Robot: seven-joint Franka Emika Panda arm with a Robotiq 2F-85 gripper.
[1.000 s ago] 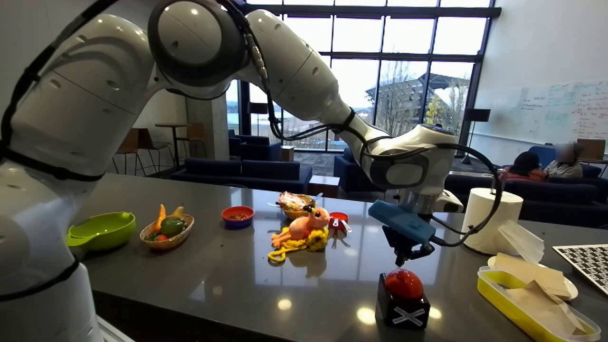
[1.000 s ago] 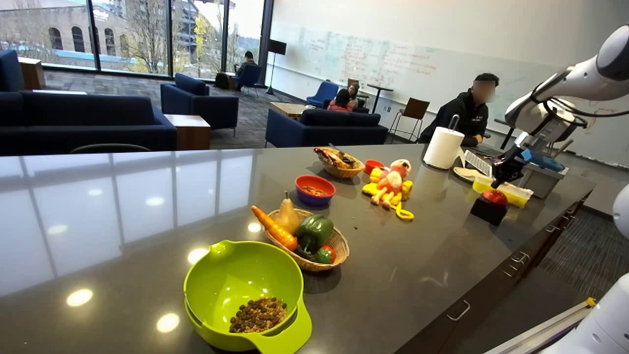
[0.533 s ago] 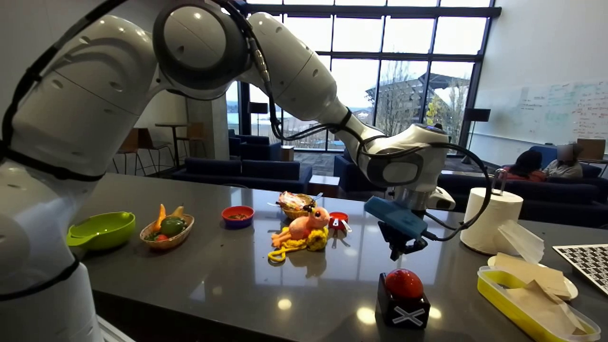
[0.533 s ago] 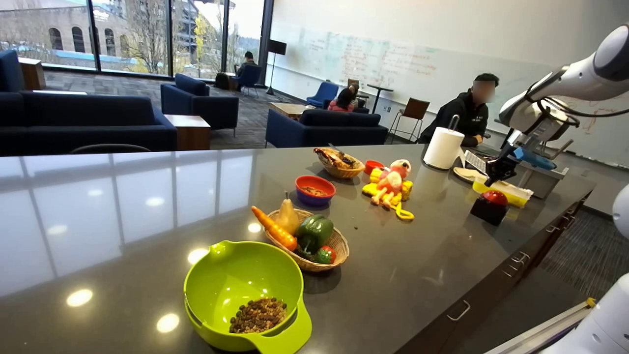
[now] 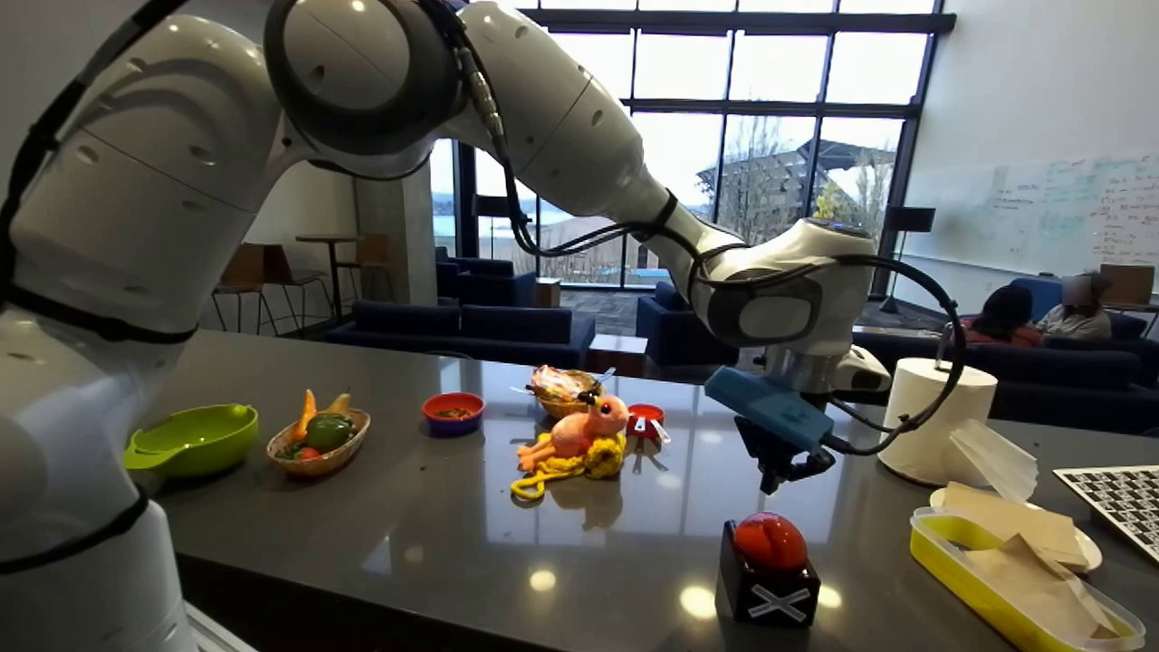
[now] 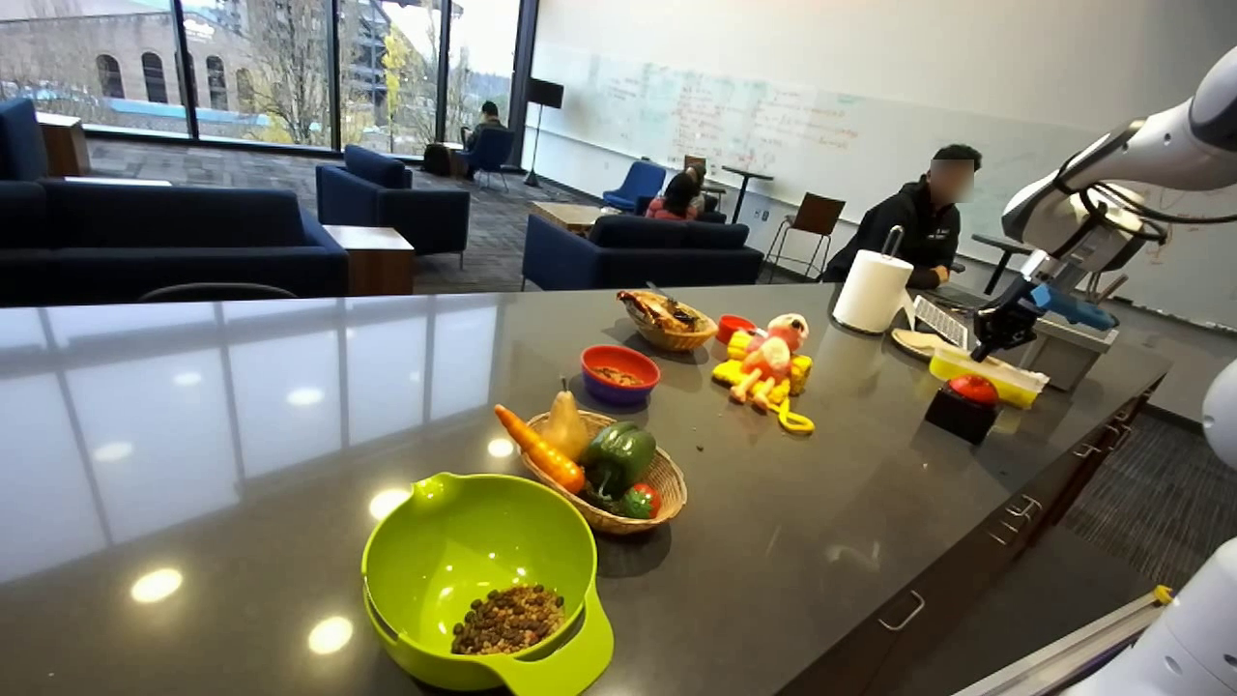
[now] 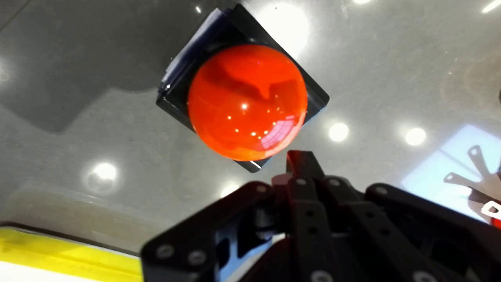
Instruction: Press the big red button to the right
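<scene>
The clenched gripper (image 7: 303, 159) has shifted since half a second ago and now hangs, apart, more directly above the button (image 5: 771, 543) in both exterior views.

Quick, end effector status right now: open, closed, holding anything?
End effector: closed, holding nothing, not touching the glossy red dome-shaped push button on its black box base.

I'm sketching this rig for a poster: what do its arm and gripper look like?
The arm is glossy white and rounded, with dark-ringed joint covers and black cables strapped along it. The gripper is black, its angular links dotted with silvery screws; a blue block is mounted by it.
</scene>
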